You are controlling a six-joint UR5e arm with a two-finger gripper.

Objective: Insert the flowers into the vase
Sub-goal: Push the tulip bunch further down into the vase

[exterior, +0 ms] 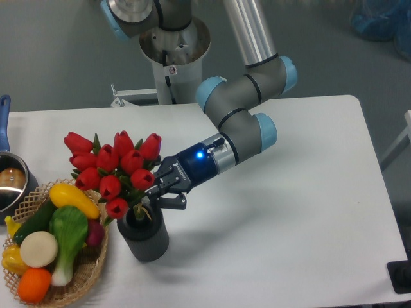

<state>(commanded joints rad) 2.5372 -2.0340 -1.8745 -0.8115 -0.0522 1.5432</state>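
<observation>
The flowers [114,168], a bunch of red tulip buds with green leaves, stand upright with their bound stems down in the mouth of the vase [146,239]. The vase is a short dark grey ribbed cylinder near the table's front left. My gripper [156,196] reaches in from the right, just above the vase rim and right beside the stems under the buds. Its black fingers [168,203] look parted, and the stems sit at their tips, partly hidden by leaves.
A wicker basket [90,273] of toy vegetables and fruit stands right of the table's left edge, almost touching the vase. A steel pot [11,183] with a blue handle sits behind it at the left edge. The arm stretches over the table's middle.
</observation>
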